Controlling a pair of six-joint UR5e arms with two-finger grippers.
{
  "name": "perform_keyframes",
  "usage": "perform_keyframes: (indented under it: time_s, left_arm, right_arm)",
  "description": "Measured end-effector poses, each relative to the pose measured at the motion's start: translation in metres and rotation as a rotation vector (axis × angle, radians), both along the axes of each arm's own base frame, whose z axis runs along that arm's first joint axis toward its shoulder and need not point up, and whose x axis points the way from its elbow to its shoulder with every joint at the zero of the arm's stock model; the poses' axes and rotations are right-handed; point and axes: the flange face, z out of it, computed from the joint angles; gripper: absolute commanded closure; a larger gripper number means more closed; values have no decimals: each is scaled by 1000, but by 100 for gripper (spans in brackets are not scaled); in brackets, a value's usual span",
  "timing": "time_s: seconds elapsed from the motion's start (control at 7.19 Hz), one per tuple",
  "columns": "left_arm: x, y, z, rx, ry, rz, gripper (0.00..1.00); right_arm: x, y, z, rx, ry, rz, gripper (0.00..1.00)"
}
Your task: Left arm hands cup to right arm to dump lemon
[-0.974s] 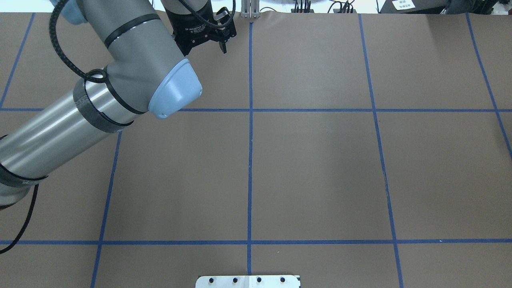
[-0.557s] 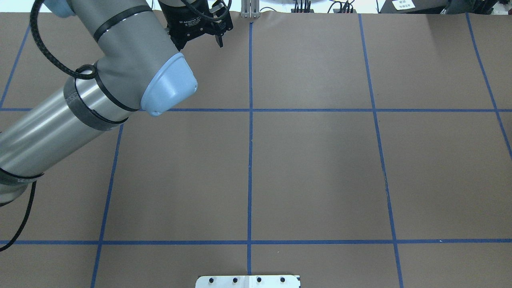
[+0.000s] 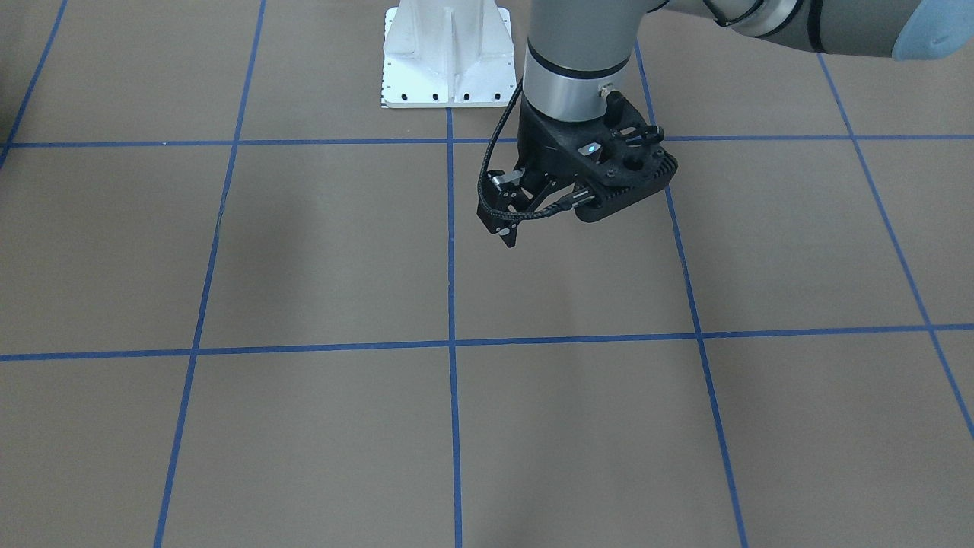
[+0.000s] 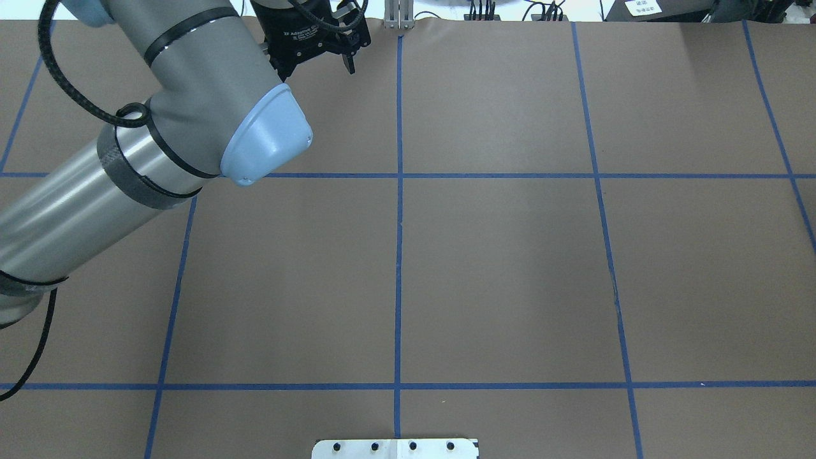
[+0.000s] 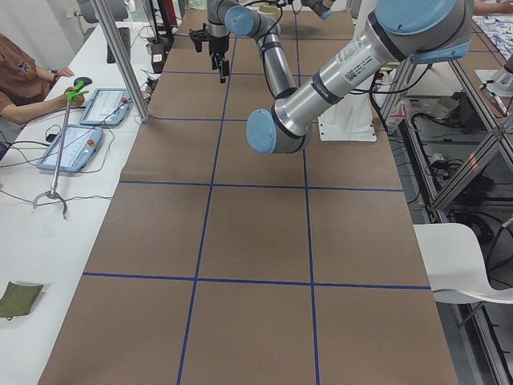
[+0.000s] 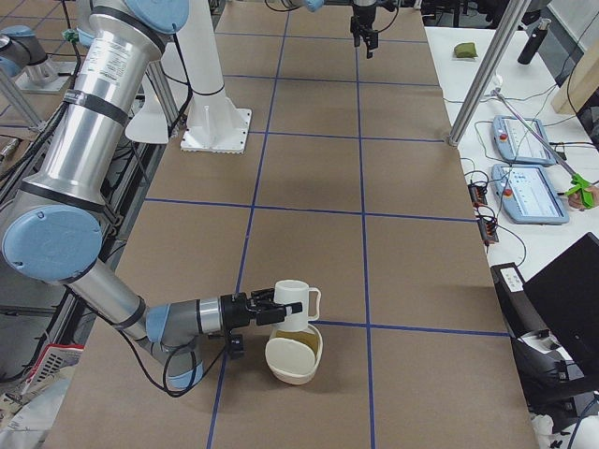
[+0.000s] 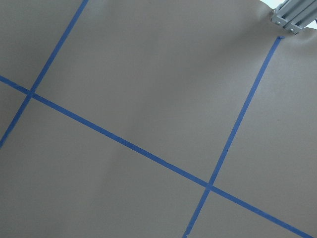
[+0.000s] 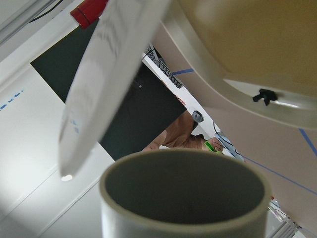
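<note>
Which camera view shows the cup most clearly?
The exterior right view: there nearly the whole cup shows, handle included, at the right gripper, with a cream bowl just below it in the picture. The right wrist-mounted view shows only its rim and greyish inside, very close. The other views do not show it.

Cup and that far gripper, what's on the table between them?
Only bare brown paper with blue tape lines, between the cup and the left gripper, in the exterior right view.
</note>
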Motion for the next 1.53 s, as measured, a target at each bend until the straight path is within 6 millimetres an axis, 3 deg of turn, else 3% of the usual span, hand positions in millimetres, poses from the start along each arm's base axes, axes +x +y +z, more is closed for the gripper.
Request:
perform_keyframes:
  time_s: [0.14,0.56,0.97,1.25,1.53]
  left_arm:
    - [1,1,0,0,1,3,0]
    - [4,3,0,-1,1,8,0]
    - [8,-2,6,10,-14,32,0]
    - [16,-15,20,17,-46,72,0]
    - [20,-21,29,25,-55,126,0]
  right_arm:
    - [-21,-15,-16,-4,56,-20,66]
    - [-96,-75,-95,27,405,-25,66]
    - [-197,-157,-210,127,897,-15,66]
    - [-283,-197,-285,209,1223,-22,66]
    - [-407,-206,-378,233,1503,-26,66]
